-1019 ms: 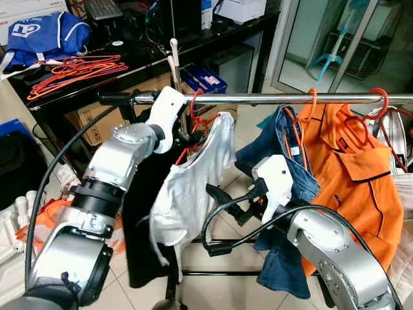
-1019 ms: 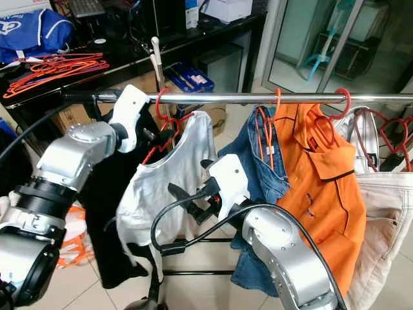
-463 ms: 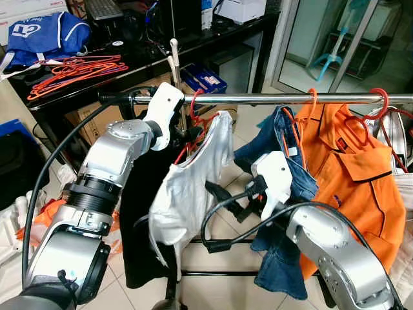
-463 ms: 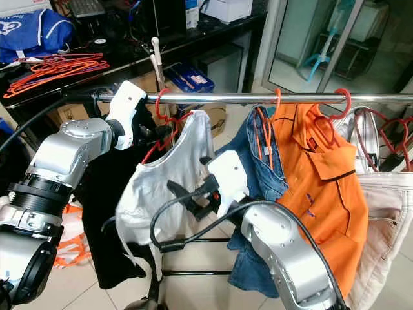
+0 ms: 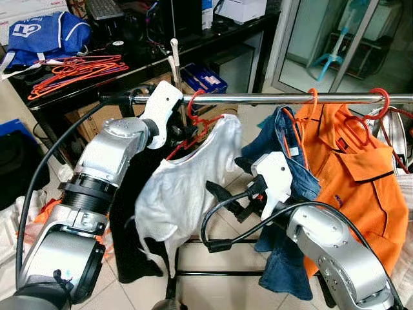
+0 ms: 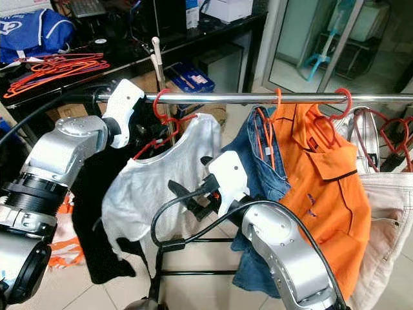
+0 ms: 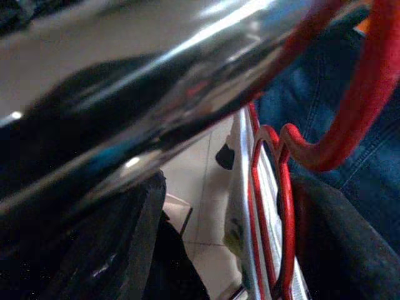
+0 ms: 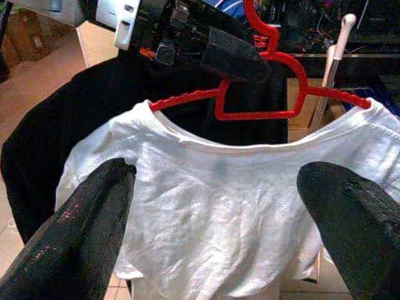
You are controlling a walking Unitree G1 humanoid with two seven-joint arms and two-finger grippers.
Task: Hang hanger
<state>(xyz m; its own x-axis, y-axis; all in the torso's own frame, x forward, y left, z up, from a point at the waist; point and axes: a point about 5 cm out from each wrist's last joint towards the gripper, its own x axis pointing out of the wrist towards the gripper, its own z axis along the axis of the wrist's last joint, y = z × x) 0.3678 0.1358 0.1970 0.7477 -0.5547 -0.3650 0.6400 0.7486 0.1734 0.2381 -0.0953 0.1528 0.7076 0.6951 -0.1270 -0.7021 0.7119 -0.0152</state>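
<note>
A red hanger (image 5: 199, 121) carries a white T-shirt (image 5: 184, 187); its hook lies over the chrome rail (image 5: 290, 98) near the rail's left end. My left gripper (image 5: 187, 132) is open around the hanger's neck just under the rail. In the left wrist view the red hook (image 7: 362, 106) curves round the rail (image 7: 156, 81). My right gripper (image 5: 219, 197) is open, lower down in front of the shirt, touching nothing. In the right wrist view its two fingers (image 8: 87, 225) stand wide apart with the shirt (image 8: 219, 206) and hanger (image 8: 256, 103) between them.
Blue jeans (image 5: 284, 142) and an orange shirt (image 5: 352, 168) hang further right on the rail. A black garment (image 5: 129, 245) hangs behind the T-shirt. Spare red hangers (image 5: 71, 68) and a blue bag (image 5: 45, 32) lie on the dark table behind. The rack's base bar (image 5: 219, 272) crosses the tiled floor.
The hanger has turned and the white T-shirt has swung out to the left, spreading wider. My left gripper shifted slightly along the rail with it. The right gripper has barely moved.
</note>
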